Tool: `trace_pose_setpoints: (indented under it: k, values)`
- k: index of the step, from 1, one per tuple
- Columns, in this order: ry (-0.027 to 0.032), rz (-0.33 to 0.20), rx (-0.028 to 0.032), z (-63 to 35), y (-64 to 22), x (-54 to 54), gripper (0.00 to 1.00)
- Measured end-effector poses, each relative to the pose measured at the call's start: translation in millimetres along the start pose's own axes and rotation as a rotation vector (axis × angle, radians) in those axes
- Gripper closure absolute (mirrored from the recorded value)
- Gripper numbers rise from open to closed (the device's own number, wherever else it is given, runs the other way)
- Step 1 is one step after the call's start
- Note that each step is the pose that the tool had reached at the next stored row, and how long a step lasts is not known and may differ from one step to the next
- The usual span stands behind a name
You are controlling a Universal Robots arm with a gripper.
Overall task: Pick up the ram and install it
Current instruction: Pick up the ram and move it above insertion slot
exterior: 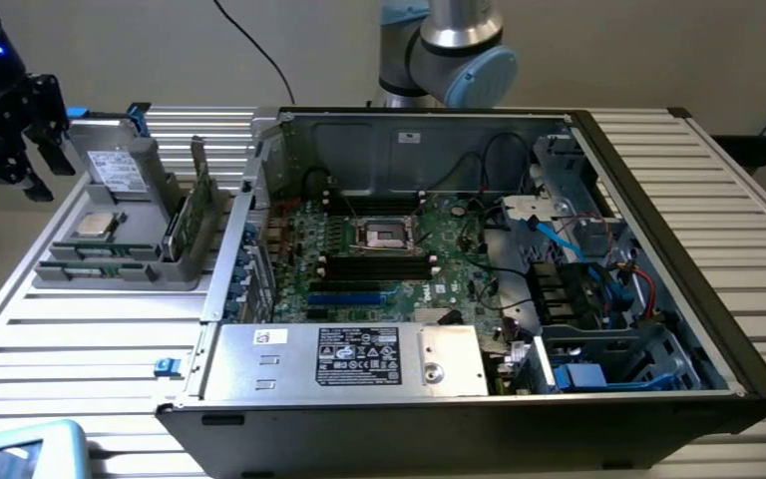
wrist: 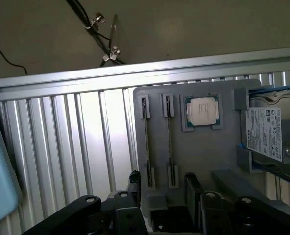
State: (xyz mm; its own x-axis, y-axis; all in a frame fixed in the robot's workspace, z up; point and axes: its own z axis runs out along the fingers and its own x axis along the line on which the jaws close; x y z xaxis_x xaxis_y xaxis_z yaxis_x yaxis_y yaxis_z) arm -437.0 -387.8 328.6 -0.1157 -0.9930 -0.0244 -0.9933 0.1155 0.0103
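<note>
The ram shows as two thin green sticks (wrist: 146,142) standing on edge in slots of a grey holder (wrist: 199,161). In the exterior view the ram (exterior: 196,205) stands upright at the holder's near side. My black gripper (exterior: 40,165) hangs above and off the holder's (exterior: 57,271) far side, at the exterior view's left, apart from the ram. In the wrist view my gripper (wrist: 164,196) is open, nothing between its fingers (wrist: 193,188), and the holder lies below them. The motherboard's dark ram slots (exterior: 376,264) lie inside the open case.
The holder also carries a square silver processor (wrist: 202,111) and a grey hard drive (wrist: 270,132) with blue tabs. The open computer case (exterior: 649,200) fills the slatted table's (exterior: 77,339) middle. A light blue object (exterior: 17,449) lies at the near corner. Cables hang behind.
</note>
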Motion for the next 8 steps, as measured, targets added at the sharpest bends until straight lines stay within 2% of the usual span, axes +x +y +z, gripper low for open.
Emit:
trace_pose_setpoints:
  k: [5,8]
  values:
    - [0.0000,-0.008,-0.0002,9.1,-0.2,0.3,0.51]
    - [0.0003,-0.014,-0.0025,14.3,-0.7,0.3,0.51]
